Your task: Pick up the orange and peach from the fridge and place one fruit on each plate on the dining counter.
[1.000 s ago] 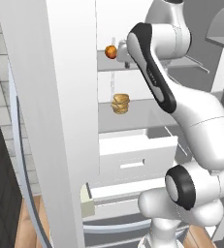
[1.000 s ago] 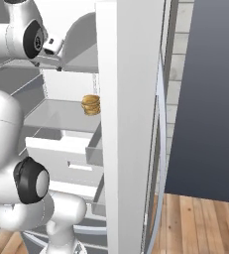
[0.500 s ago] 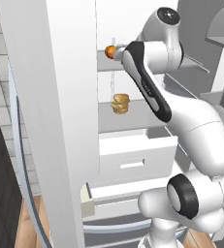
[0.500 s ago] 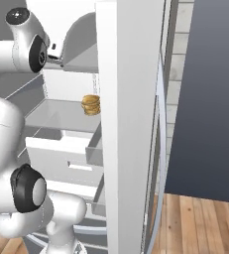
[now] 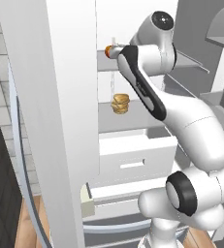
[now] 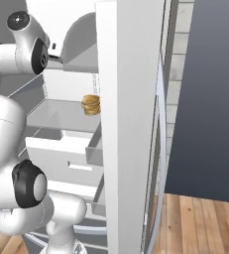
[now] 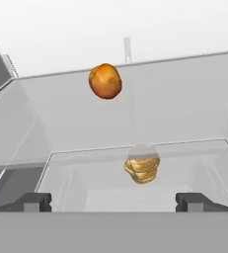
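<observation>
The fridge [image 5: 60,121] stands open with my arm reaching into its white interior. The peach [image 7: 105,81], orange-red with a paler yellowish patch, rests on the upper glass shelf [image 7: 174,99]. It lies ahead of my gripper [image 7: 114,202], a little left of centre between the wide-spread fingertips [image 7: 34,201]. The gripper is open and holds nothing. In the left base view a sliver of the peach [image 5: 108,49] peeks out just left of my hand. The orange, the plates and the dining counter are out of view.
A tan layered burger-like stack [image 5: 120,103] [image 6: 90,104] [image 7: 142,169] sits on the shelf below. White drawers [image 5: 133,160] [image 6: 61,154] jut out under it. The open fridge doors [image 6: 131,124] flank my arm on both sides.
My arm has swung left and forward on the upper shelf, bringing the hand up to the peach. The jaws stayed open and the fruit has not moved.
</observation>
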You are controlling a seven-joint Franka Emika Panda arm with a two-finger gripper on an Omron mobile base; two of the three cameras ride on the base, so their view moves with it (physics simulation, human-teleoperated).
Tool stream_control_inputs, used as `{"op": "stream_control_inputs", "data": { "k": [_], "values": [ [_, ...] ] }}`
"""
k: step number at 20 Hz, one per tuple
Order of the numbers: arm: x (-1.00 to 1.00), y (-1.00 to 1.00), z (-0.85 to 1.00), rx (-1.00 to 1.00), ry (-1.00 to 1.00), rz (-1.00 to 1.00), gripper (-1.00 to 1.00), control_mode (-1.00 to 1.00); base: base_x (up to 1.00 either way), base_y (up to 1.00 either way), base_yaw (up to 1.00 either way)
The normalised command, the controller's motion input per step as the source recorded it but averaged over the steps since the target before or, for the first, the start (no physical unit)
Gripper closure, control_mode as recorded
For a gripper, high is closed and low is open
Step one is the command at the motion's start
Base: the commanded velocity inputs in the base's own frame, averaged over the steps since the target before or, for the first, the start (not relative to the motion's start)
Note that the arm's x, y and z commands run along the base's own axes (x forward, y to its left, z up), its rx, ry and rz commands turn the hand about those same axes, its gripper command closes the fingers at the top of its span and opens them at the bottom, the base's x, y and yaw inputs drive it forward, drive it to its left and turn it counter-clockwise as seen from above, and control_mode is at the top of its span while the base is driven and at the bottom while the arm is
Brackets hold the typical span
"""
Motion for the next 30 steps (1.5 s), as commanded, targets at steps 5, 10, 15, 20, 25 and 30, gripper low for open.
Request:
{"op": "stream_control_inputs", "data": {
  "k": [5,10,15,20,25,30],
  "values": [
    [0.57,-0.06,-0.04,-0.12,-0.06,0.18,-1.0,-1.0,0.0,0.0,0.0],
    [0.12,-0.01,0.18,-0.01,0.02,0.17,-1.0,-1.0,0.0,0.0,0.0],
    [0.05,0.0,0.09,0.0,0.0,0.01,-1.0,-1.0,0.0,0.0,0.0],
    [0.39,0.0,0.0,-0.03,0.09,-0.03,-1.0,-1.0,0.0,0.0,0.0],
    [0.58,0.07,0.0,-0.04,0.04,-0.02,-1.0,-1.0,0.0,0.0,0.0],
    [0.19,0.2,0.01,-0.01,0.0,0.0,-1.0,-1.0,0.0,0.0,0.0]
  ]
}}
